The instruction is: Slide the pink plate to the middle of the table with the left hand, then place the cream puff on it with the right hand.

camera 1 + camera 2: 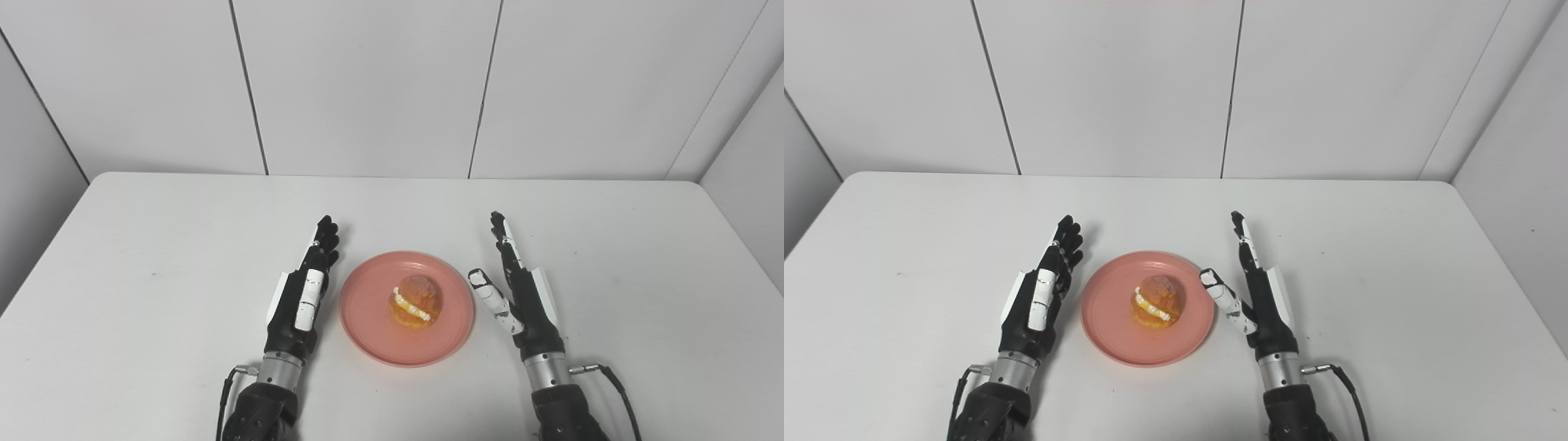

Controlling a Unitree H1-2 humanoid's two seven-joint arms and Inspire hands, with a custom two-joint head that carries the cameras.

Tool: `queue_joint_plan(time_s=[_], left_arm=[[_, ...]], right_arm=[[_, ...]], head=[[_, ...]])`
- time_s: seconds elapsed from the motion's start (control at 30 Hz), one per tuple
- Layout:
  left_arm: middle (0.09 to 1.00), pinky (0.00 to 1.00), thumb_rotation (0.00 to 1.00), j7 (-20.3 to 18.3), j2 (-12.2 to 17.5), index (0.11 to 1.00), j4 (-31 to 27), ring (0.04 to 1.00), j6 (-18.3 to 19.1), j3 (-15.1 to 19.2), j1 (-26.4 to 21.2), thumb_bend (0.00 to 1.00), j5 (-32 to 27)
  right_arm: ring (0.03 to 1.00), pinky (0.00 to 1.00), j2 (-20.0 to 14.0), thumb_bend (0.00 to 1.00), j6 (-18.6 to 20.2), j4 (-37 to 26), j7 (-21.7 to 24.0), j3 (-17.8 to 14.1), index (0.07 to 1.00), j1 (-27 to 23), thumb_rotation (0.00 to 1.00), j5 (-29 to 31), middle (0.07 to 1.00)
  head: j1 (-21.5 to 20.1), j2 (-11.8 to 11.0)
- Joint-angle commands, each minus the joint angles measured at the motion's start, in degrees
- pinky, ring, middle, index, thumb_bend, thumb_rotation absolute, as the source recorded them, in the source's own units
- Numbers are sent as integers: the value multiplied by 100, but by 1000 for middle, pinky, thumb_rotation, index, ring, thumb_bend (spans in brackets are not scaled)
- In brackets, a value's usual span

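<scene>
On the white table (184,245) we saw the cream puff (416,301) on the pink plate (367,318), our left hand (302,294) and right hand (520,294) flanking the plate, fingers spread, empty.

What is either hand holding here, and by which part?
Nothing. The left hand and right hand are open on either side of the pink plate, where the cream puff sits untouched.
</scene>
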Motion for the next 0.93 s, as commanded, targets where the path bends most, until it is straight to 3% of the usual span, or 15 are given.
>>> queue_joint_plan(time_s=[0.0,0.33,0.53,0.7,0.9], left_arm=[[1000,1000,1000,39,-66,996,300,1000,-145,-6,226,720,28],[1000,1000,1000,164,-71,998,133,1000,255,-37,238,684,161],[1000,1000,1000,221,-87,993,16,1000,396,-32,259,678,161],[1000,1000,1000,206,-3,1000,-194,1000,731,-87,274,690,212],[1000,1000,1000,227,-36,1000,-225,1000,708,-68,286,675,116]], right_arm=[[1000,1000,112,592,131,-224,84,-54,992,-77,968,192,1000],[993,994,393,474,415,-296,439,-307,988,7,989,1163,995],[1000,1000,535,508,495,-329,521,-410,1000,66,998,1534,1000],[1000,1000,689,500,462,-409,427,-423,1000,117,948,1554,1000],[998,1000,796,491,785,-681,359,-414,991,255,964,1427,998]], head=[[18,10],[26,8],[79,85],[272,185],[280,238]])
